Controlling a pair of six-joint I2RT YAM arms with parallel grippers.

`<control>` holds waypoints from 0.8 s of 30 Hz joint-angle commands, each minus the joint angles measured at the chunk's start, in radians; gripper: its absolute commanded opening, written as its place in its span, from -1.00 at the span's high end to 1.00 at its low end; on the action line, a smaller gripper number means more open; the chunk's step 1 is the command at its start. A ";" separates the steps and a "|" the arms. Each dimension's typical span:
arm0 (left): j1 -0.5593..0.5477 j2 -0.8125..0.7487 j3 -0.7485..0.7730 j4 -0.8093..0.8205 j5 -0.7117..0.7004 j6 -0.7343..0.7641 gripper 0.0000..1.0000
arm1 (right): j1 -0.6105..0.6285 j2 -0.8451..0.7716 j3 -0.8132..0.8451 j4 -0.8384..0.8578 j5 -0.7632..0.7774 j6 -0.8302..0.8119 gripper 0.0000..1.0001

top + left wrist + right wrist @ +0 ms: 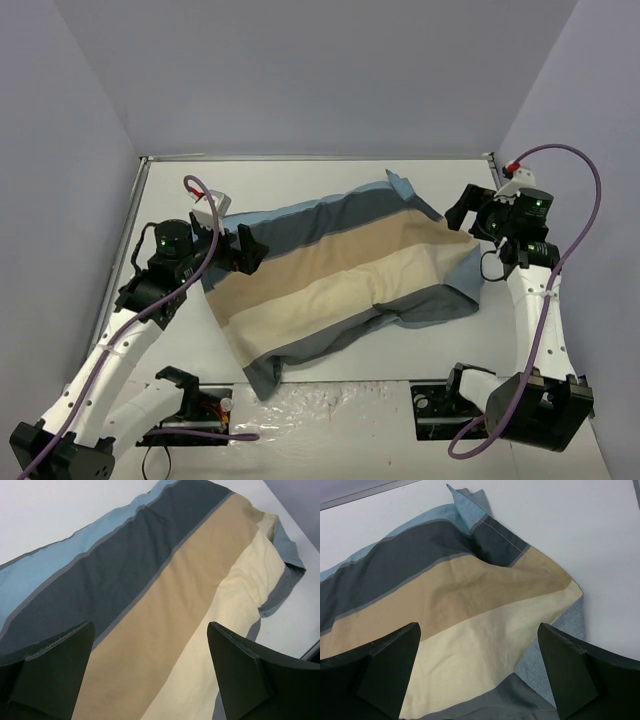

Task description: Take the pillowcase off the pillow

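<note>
Top external view: the pillowcase [340, 275] lies striped face up, slantwise across the table [300, 180], between the two arms. The left gripper [250, 250] hangs over its left end, jaws spread wide and holding nothing. The right gripper [462, 215] hangs over the right end, equally wide and empty.

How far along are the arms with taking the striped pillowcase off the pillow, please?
The pillow looks to be out already: the soft cloth pillowcase with dark-blue, tan, cream and light-blue stripes lies flat and crumpled on the white table, no pillow showing. In hand: the left gripper and right gripper hover open over opposite ends, gripping nothing. Left: presumably nothing, with no pillow inside.
</note>
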 commanded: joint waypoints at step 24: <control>-0.771 0.351 0.131 -0.065 -0.639 0.446 -0.98 | 0.175 -0.174 -0.068 -0.149 -0.545 -0.731 -1.00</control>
